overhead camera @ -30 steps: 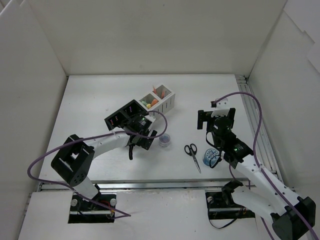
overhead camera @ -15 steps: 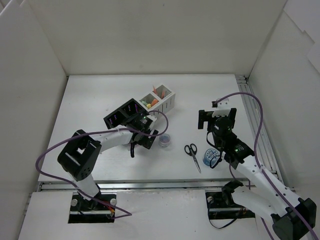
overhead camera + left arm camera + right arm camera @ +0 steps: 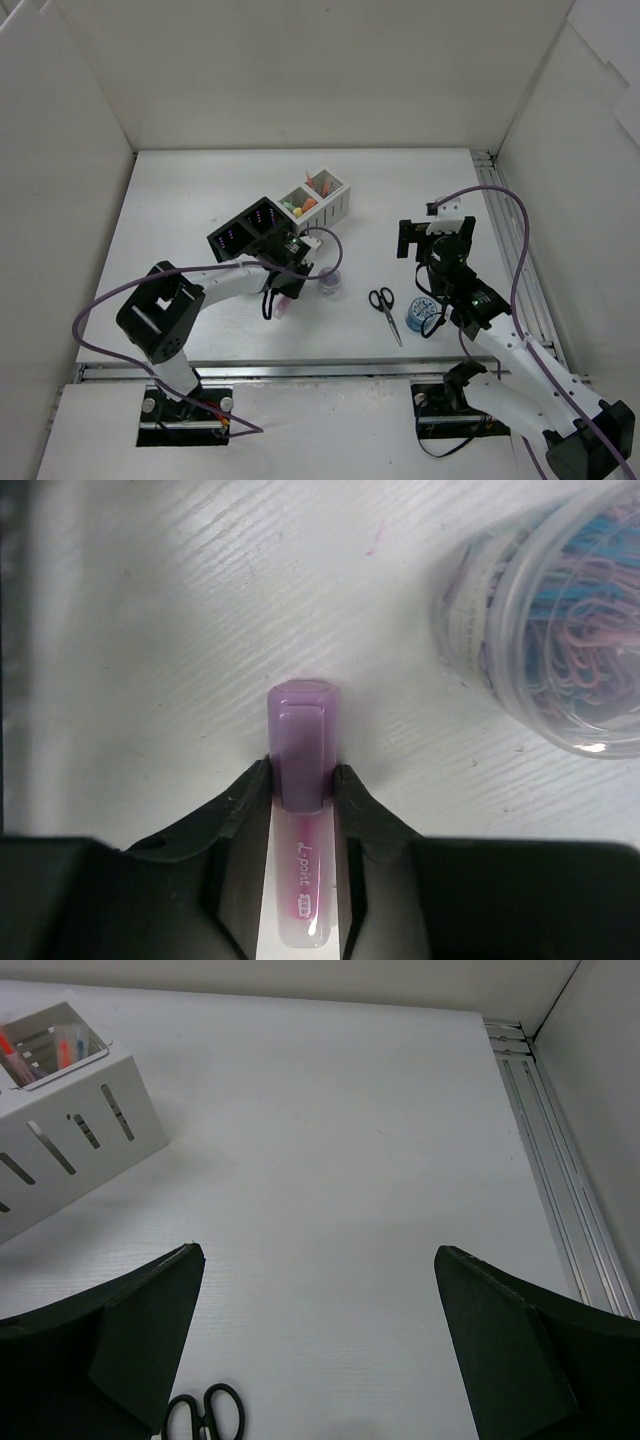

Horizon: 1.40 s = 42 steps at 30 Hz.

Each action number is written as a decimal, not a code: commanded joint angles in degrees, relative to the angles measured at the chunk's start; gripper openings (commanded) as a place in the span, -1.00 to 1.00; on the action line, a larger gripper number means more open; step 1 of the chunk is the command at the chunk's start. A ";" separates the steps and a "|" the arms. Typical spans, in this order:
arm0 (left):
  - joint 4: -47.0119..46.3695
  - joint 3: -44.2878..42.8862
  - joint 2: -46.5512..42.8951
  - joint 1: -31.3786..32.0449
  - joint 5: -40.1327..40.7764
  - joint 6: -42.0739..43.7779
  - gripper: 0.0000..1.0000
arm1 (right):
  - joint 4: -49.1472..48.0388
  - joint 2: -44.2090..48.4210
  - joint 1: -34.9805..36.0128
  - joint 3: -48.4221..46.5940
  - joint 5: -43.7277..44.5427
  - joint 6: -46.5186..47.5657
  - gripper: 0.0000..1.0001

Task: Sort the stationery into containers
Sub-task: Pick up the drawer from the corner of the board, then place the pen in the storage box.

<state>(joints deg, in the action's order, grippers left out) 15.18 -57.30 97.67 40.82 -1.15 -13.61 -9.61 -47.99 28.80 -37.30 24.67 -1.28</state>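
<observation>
In the left wrist view my left gripper (image 3: 303,785) is shut on a pink marker (image 3: 302,735) with a purple cap, which pokes out past the fingertips just over the table. From above, that marker (image 3: 283,308) shows under the left gripper (image 3: 285,295). The round tub (image 3: 560,630) of coloured clips stands just to its right. Black scissors (image 3: 385,308) and a blue tape roll (image 3: 420,318) lie near the right arm. My right gripper (image 3: 318,1260) hangs open and empty above the table, beyond the scissors (image 3: 203,1412). The containers stand as two black (image 3: 245,228) and two white (image 3: 318,198) compartments.
Orange and yellow pens stand in the white compartments (image 3: 70,1120). A metal rail (image 3: 555,1160) runs along the right edge of the table. White walls enclose the back and both sides. Purple cables loop off both arms.
The left gripper has shifted slightly right and closed its jaws on the pink marker. The right arm has stayed where it was, open.
</observation>
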 commanded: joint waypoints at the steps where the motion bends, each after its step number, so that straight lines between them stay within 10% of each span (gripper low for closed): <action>1: 1.26 -0.53 -2.65 0.67 -0.44 -0.11 -1.00 | -3.67 0.96 -0.23 -1.81 1.44 0.14 0.96; 14: -12.97 -8.96 -19.97 -2.05 11.54 10.35 -1.00 | -4.63 2.55 -0.41 -0.67 1.44 0.14 0.96; 27: -23.26 -31.63 -2.05 -11.46 4.32 12.03 -1.00 | -5.07 0.88 -0.67 -1.20 2.84 0.66 0.96; 42: -35.91 -23.04 3.84 -12.69 -1.32 5.44 -0.91 | -4.90 -0.97 -0.76 -1.64 3.72 2.25 0.96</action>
<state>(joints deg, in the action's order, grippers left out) -11.81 -81.23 104.07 28.49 -1.98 -5.96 -10.04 -48.58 28.18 -37.28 26.65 -0.16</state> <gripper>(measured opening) 0.228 0.979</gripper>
